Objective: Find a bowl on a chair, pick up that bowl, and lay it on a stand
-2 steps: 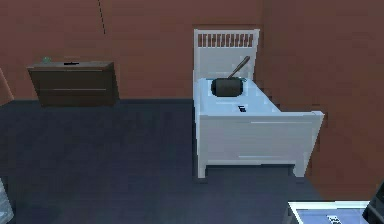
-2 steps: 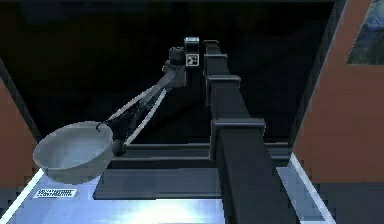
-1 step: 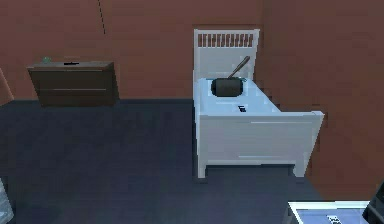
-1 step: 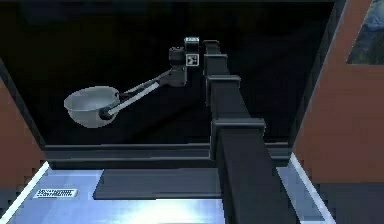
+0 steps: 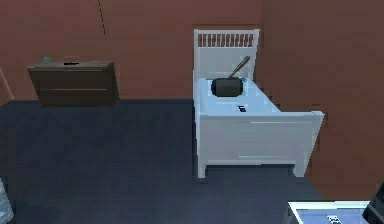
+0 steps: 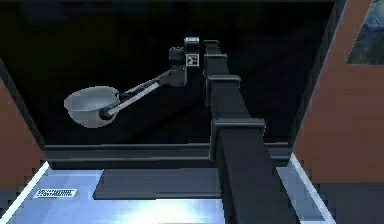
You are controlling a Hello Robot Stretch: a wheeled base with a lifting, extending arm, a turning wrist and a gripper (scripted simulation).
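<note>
In the arm side view's middle, the arm (image 6: 236,130) rises from the bottom edge as a dark square bar, with two white marker squares (image 6: 190,57) at its far end. The gripper (image 6: 113,110) slants down-left from there, thin fingers reaching the bowl's rim. The gripper holds the bowl (image 6: 88,104), which hangs at the finger end, clear of the surface below. Jaw state: cannot tell.

The bowl is pale silvery-grey, round and shallow, mouth up and tipped slightly toward the camera, lighter inside than outside.

Behind it is a big black panel (image 6: 110,40) in a dark frame. Below is a light grey top (image 6: 70,185) with a flat dark mat (image 6: 160,184) on it. A red-brown wall (image 6: 355,130) is at the right.

Forward view: dark blue floor (image 5: 110,150). A low brown dresser (image 5: 72,83) stands against the wall at left. A white slat-backed bed (image 5: 250,130) stands mid-frame, with a dark pan-like thing (image 5: 228,88) with a handle on it.
</note>
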